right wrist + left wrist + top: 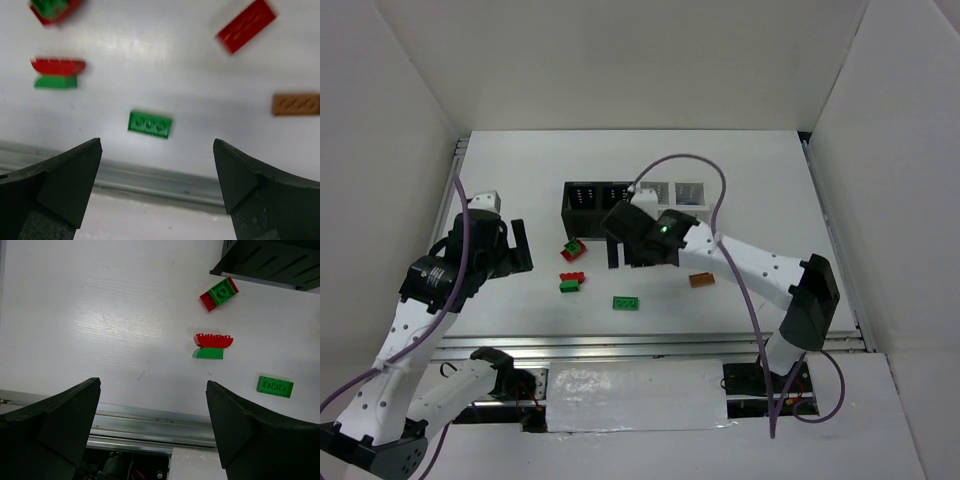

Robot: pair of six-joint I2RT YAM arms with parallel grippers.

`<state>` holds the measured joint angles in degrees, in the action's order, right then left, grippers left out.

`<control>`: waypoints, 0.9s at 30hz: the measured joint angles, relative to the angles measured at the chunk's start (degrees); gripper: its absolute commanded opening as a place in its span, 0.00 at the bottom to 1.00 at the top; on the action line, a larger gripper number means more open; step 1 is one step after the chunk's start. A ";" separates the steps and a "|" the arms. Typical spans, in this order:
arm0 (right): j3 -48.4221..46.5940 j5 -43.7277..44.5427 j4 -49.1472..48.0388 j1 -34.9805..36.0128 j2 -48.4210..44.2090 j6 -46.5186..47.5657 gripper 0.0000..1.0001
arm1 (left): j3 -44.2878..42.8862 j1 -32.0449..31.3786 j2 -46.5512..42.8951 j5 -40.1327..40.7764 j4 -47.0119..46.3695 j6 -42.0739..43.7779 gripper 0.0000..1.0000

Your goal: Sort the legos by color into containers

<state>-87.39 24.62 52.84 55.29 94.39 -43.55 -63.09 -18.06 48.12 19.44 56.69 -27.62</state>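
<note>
Green, red and orange legos (571,281) lie loose at mid-frame in the top view, with a green brick (626,303) lowest and an orange brick (701,280) to the right. The bins (582,222) stand just above them. The left gripper (152,390) and right gripper (157,145) both hang spread wide, holding nothing.

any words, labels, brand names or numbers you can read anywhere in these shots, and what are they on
No text can be read in any view.
On the green brick and the orange brick: studs only, no lettering visible.
Inside the containers: dot patterns, no letters or numbers.
On the left arm's black joint housing: faint pale marks, too small to read.
</note>
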 measured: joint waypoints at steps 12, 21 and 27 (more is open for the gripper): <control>6.51 -3.19 -0.74 10.21 13.53 -10.67 1.00 | -0.48 0.00 1.22 1.31 0.11 0.09 1.00; 6.54 -5.84 -5.73 8.33 16.59 -9.05 0.95 | -0.24 0.00 1.03 -0.28 -0.68 0.48 1.00; 6.71 -6.12 -7.69 7.52 20.06 -9.05 0.74 | 0.70 0.00 0.24 -0.79 -1.16 0.55 0.99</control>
<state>-80.68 18.50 45.15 62.81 114.45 -52.60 -62.39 -18.06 48.36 18.65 55.53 -27.07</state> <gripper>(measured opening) 0.858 0.995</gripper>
